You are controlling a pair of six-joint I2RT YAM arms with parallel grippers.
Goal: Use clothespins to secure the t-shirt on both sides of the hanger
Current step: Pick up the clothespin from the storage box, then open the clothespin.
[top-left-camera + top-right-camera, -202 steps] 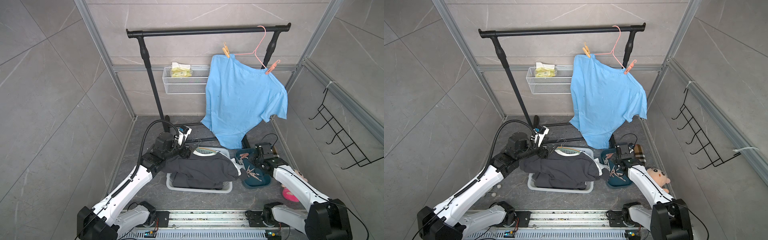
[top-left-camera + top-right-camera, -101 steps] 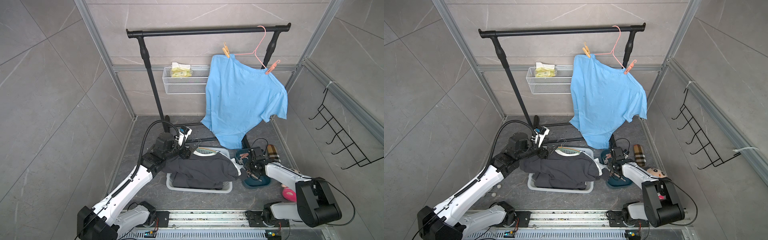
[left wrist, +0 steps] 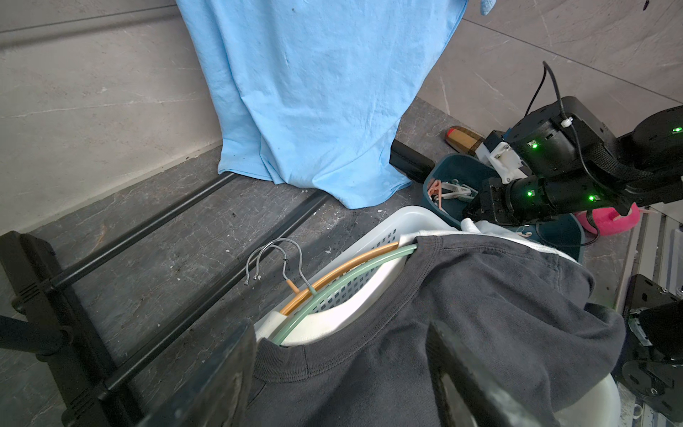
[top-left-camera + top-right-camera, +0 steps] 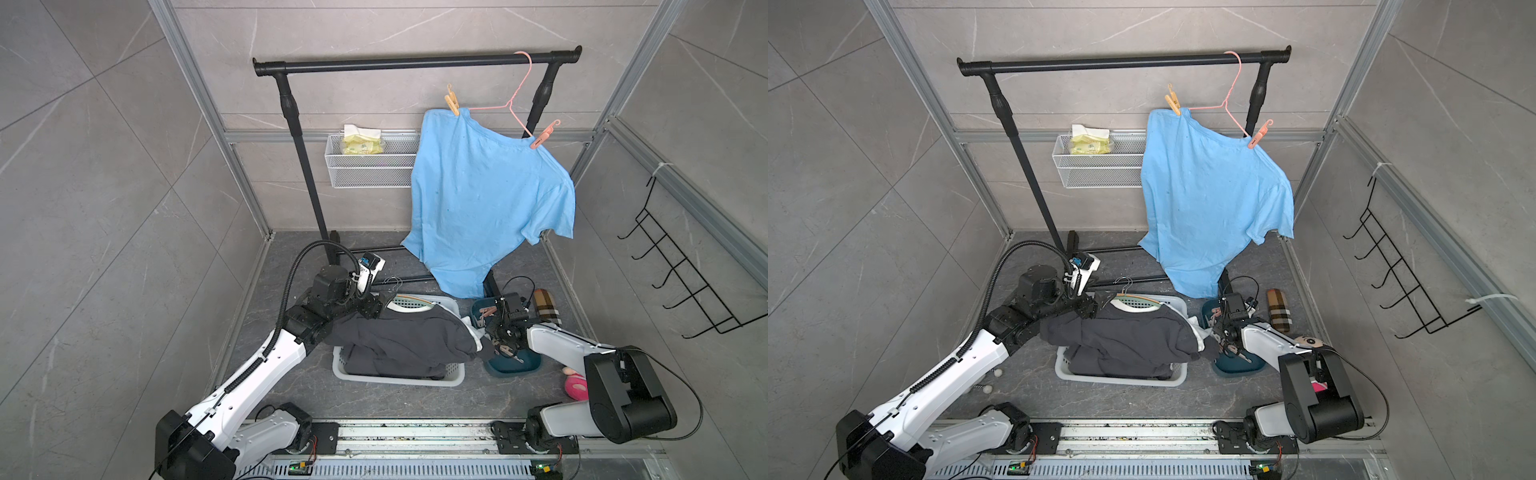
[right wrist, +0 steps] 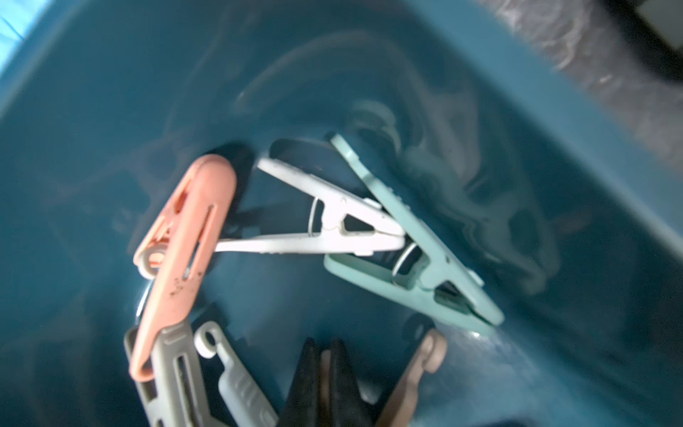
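Note:
A light blue t-shirt (image 4: 486,195) hangs on a pink hanger (image 4: 515,97) from the black rail. A tan clothespin (image 4: 452,99) clips one shoulder and a pink clothespin (image 4: 543,135) the other, in both top views. My right gripper (image 5: 325,373) reaches down into the teal bin (image 4: 528,365). Its fingers are shut, with a thin tan strip of a clothespin between them. Pink (image 5: 184,251), white (image 5: 325,229), mint (image 5: 417,266) and grey (image 5: 173,377) clothespins lie loose around it. My left gripper (image 3: 340,373) stands open over a dark shirt (image 3: 462,307).
The dark shirt drapes over a white laundry basket (image 4: 453,376) that also holds orange and green hangers (image 3: 351,266). A wire basket (image 4: 370,166) hangs on the back wall, black hooks (image 4: 681,286) on the right wall. A plaid case (image 4: 546,305) and a pink toy (image 4: 575,386) lie beside the bin.
My right arm has swung and lowered its gripper into the teal bin, and the fingers have closed. The left arm and the t-shirt have not moved.

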